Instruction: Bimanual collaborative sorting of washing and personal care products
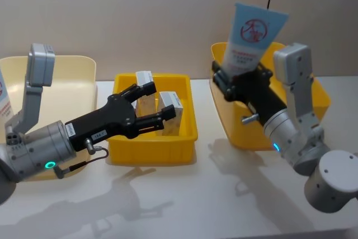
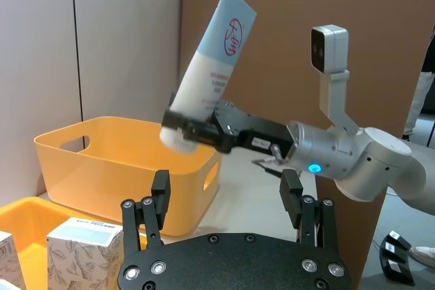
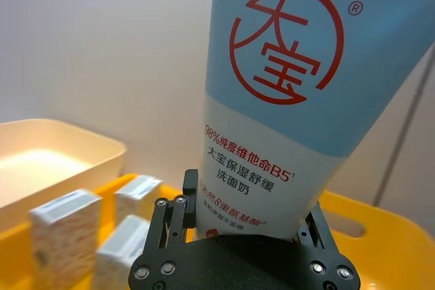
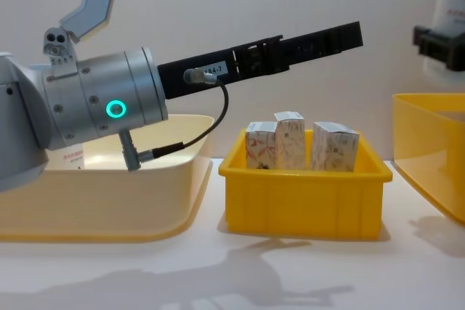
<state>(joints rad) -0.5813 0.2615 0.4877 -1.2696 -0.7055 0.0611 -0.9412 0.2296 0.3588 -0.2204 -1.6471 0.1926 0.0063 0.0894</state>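
Tube (image 1: 254, 29) clamped near its cap in our right gripper (image 1: 238, 79) above the deep bin (image 1: 229, 127); left gripper (image 1: 157, 101) spread over the cartons (image 4: 333, 147). We judge top-heavy tilt could loosen it.

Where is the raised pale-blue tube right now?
In the head view, the pale-blue tube is on the right, gripped by the right claw above the right-hand yellow bin.
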